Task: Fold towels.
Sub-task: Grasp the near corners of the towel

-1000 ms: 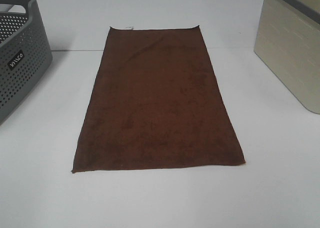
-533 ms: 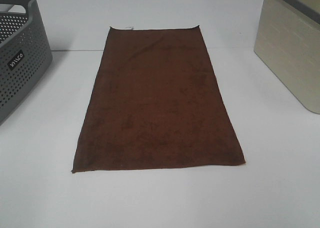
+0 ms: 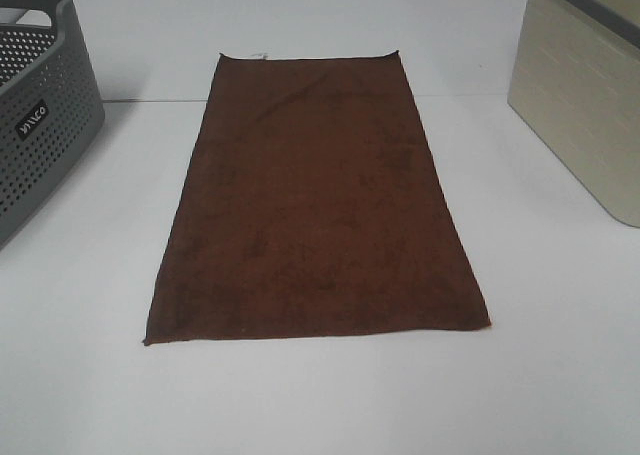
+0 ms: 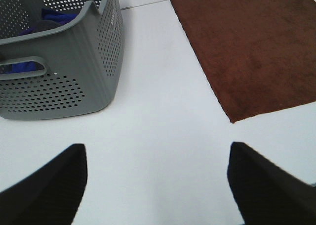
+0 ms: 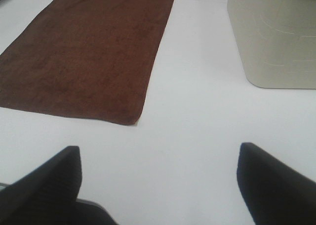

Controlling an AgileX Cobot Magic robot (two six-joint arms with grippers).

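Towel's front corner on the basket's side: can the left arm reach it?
Probably yes. The left end effector is open, and only bare white table lies between it and the near corner of the towel. The grey basket sits off to one side, not in the way.

Left gripper, two matte black wedge-shaped fingers, finely textured faces, tapered tips, right gripper the same black pair
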